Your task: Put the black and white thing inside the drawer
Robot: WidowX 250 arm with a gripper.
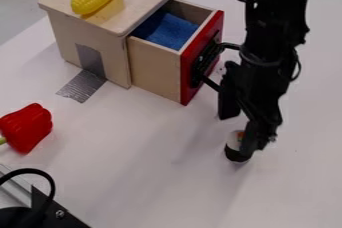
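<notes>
Camera view: white table [140,172], grey floor [27,4]

the black arm [272,37] hangs from the top edge, its jaws [238,133] spread apart.

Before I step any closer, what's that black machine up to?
The black robot arm has its fingers spread, one right by a small black and white toy on the white table. Whether they touch, I can't tell. The toy is meant for the red-fronted drawer, which is open with something blue inside, but isn't in there yet.
</notes>
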